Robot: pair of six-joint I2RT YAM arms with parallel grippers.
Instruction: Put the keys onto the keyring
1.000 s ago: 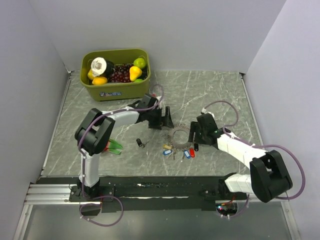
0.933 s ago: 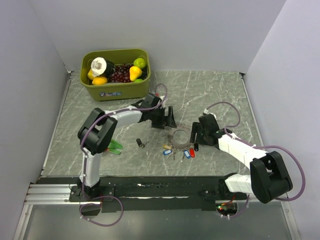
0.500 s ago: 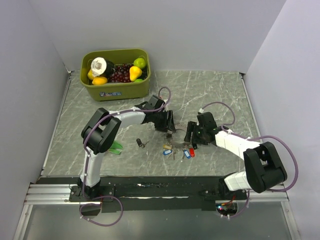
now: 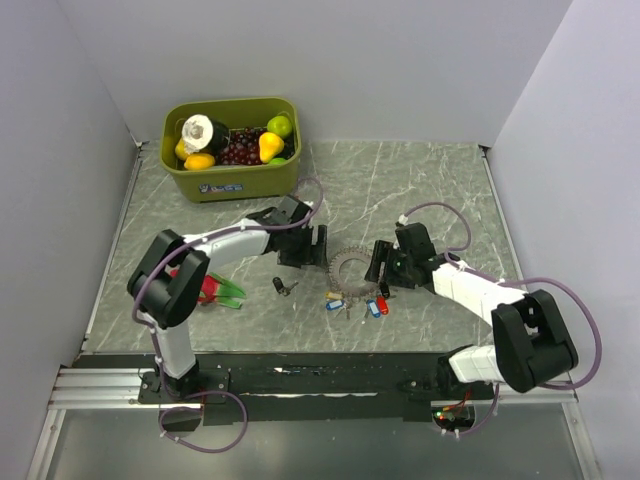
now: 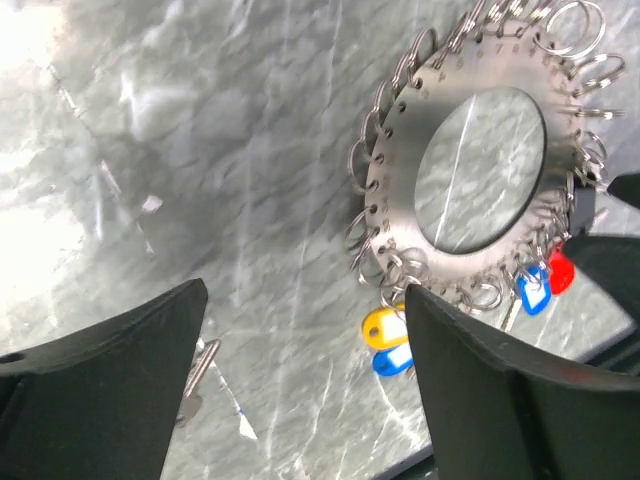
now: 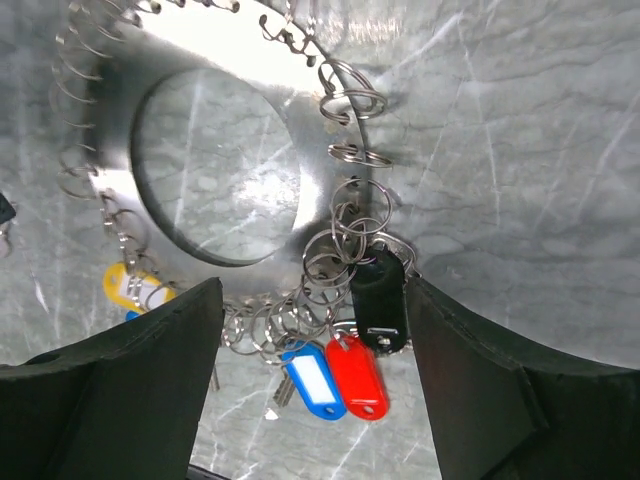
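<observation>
Moved: left fingers (image 4: 317, 246) have drawn back to the left of the keyring (image 4: 350, 265); right fingers (image 4: 377, 262) now sit at its right edge.
Top view: keyring flat on the worktop (image 4: 430, 190), coloured keys (image 4: 358, 303) on its near rim, dark key (image 4: 283, 287) apart to its left.
Left wrist: fingers wide apart, empty, short of the keyring.
Right wrist: fingers apart, gripping nothing; the keyring's black key (image 6: 380, 300), red key (image 6: 358, 378) and blue key (image 6: 310, 380) lie between them.

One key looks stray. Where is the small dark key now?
Top view: the small dark key lies alone on the table, left of the coloured keys, just near-side of the left gripper.
</observation>
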